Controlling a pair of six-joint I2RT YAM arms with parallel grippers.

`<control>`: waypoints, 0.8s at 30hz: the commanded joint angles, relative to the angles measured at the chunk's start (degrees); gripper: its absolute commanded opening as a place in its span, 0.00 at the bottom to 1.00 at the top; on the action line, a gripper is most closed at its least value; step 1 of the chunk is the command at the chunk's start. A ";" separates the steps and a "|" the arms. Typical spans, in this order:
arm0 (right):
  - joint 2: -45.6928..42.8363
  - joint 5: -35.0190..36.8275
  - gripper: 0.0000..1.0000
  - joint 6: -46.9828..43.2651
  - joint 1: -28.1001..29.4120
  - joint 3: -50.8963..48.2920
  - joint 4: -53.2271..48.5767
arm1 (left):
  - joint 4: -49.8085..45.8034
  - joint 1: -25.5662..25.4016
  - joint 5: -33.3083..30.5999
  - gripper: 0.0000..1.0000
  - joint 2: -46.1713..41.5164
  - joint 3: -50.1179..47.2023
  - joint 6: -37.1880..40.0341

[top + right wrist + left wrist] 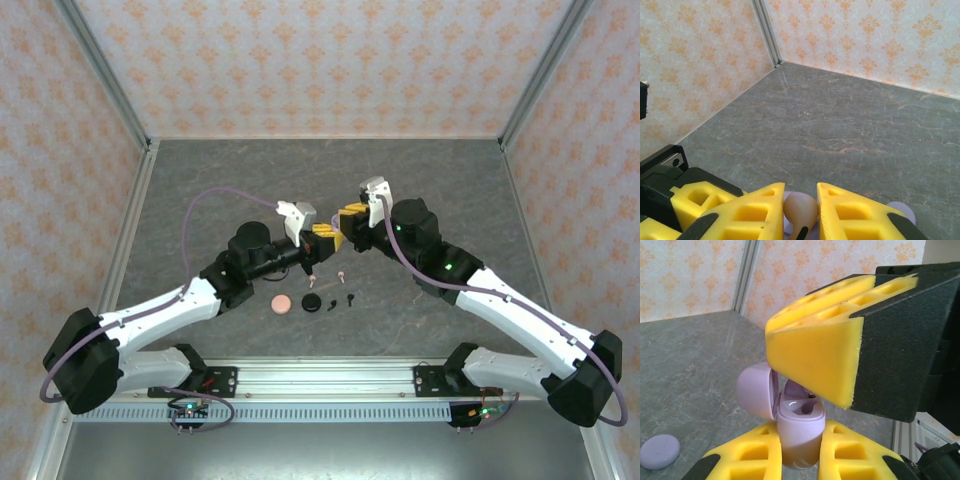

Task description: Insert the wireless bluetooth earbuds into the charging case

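My left gripper (799, 434) is shut on a lavender charging case (800, 425), held upright with its lid (756, 391) swung open to the left. One socket in the case shows bare. My right gripper (800, 191) is shut on a small pale earbud (800, 210) with a dark stem tip, directly over the case; its yellow finger (815, 347) covers the case's far side. In the top view both grippers, left (325, 236) and right (350, 217), meet above the table's middle. Two pale pink earbuds (343, 273) (313, 280) and two black earbuds (350, 297) lie on the table.
A pink round case (283, 303) and a closed black case (314, 302) lie on the grey table in front of the grippers. A lavender disc (659, 451) rests on the table below the left gripper. Patterned walls enclose the table (200, 180) on three sides.
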 commanded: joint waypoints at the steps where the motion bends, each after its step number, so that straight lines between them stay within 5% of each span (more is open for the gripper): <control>1: -0.17 1.41 0.21 -1.18 -0.04 -0.42 2.73 | 2.97 -0.59 0.01 0.00 0.82 2.73 -1.47; 24: 0.37 3.86 0.21 -2.65 0.05 -1.84 -0.47 | 3.94 -0.58 -0.22 0.00 2.52 3.48 -3.07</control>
